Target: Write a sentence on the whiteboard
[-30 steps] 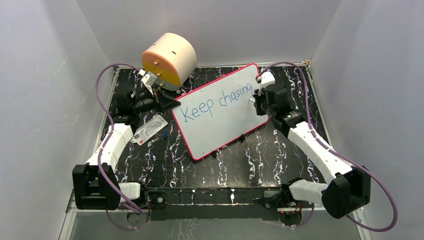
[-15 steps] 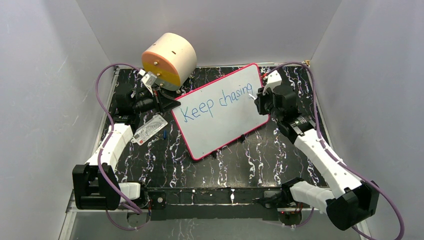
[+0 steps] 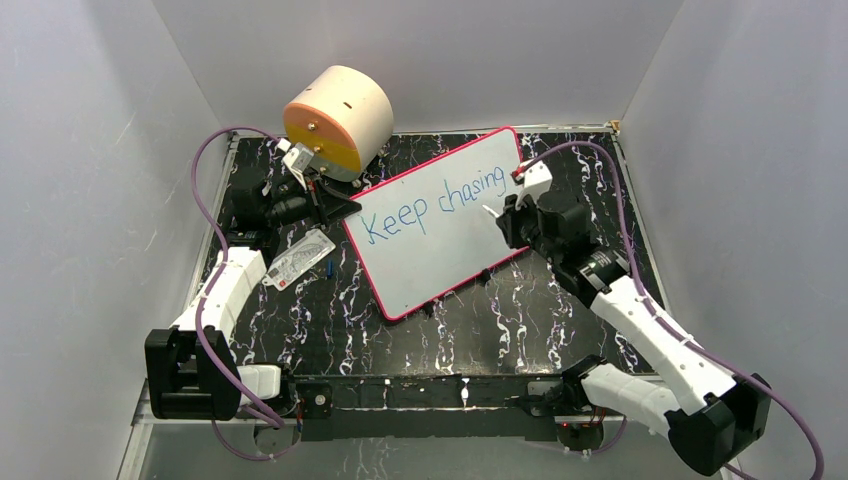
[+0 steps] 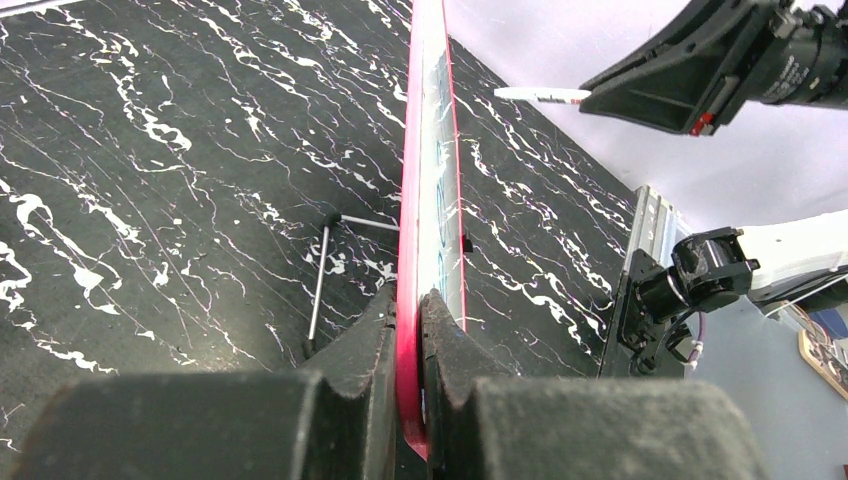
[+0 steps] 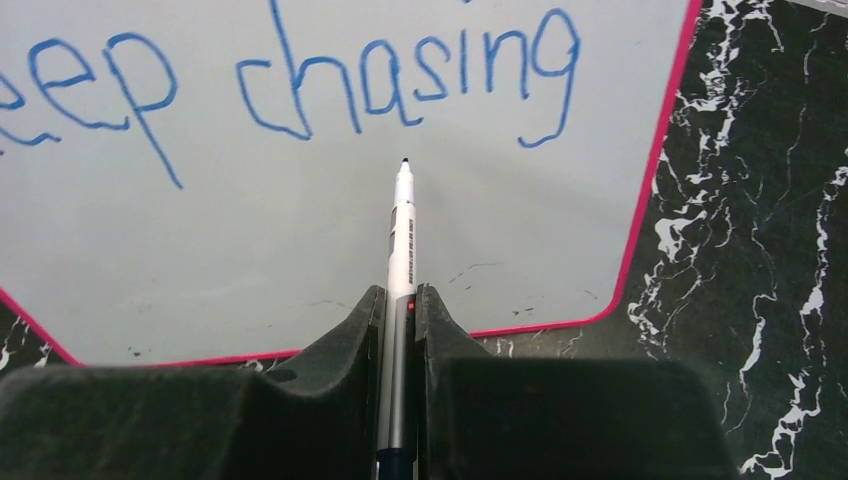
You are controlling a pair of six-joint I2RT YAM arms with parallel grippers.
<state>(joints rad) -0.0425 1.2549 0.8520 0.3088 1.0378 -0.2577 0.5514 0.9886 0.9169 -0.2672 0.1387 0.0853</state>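
Observation:
The whiteboard (image 3: 430,265), white with a pink-red border, is propped up at a slant over the black marbled table. The sentence (image 3: 435,203) on it reads "Keep chasing" in blue. My left gripper (image 3: 345,210) is shut on the board's left corner; the left wrist view shows the red edge (image 4: 425,150) pinched between the fingers (image 4: 408,305). My right gripper (image 3: 505,215) is shut on a white marker (image 5: 402,230). The marker's tip points at bare board just below "chasing" (image 5: 400,85). I cannot tell whether the tip touches the board.
A cream and orange cylinder (image 3: 338,120) stands behind the left gripper. A small printed card (image 3: 298,262) lies left of the board. A thin metal leg (image 4: 318,290) sticks out from under the board. Grey walls enclose the table on three sides.
The right gripper has moved with the marker from the end of "chasing" toward the near left, below the word. The left arm and the board have stayed still.

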